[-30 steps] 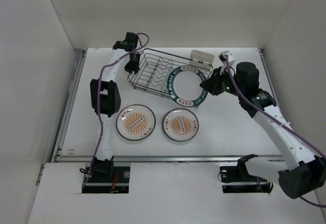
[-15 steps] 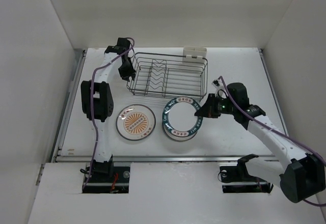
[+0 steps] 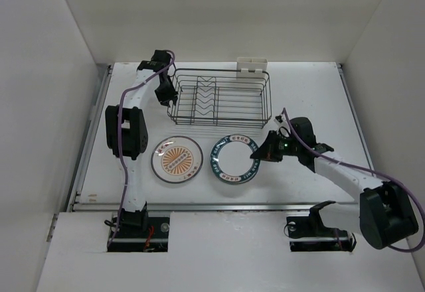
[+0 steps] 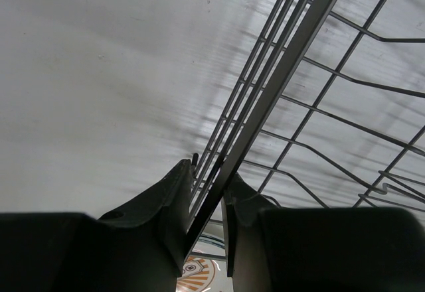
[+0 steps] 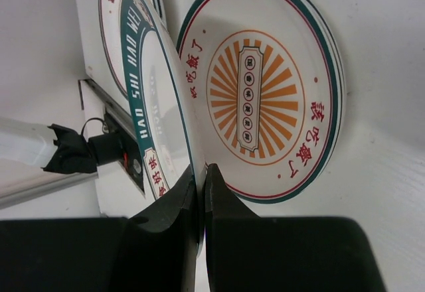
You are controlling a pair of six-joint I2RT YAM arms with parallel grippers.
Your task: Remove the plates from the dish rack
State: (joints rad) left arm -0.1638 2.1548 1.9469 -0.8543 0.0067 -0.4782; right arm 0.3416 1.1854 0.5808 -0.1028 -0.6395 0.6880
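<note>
Right claw (image 3: pixel 256 151) pinches the right edge of the teal-rimmed plate (image 3: pixel 232 162), tilted over a sunburst plate (image 5: pixel 265 99); left claw (image 3: pixel 165 95) clamps the dish rack (image 3: pixel 220 98) rim.

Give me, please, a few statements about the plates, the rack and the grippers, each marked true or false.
1. The right gripper pinches the rim of the teal-rimmed plate. True.
2. The dish rack holds two plates. False: no plate stands in it.
3. The left gripper clamps the dish rack's wire edge. True.
4. The white cup holder sits on the rack's near edge. False: it sits on the far edge.
</note>
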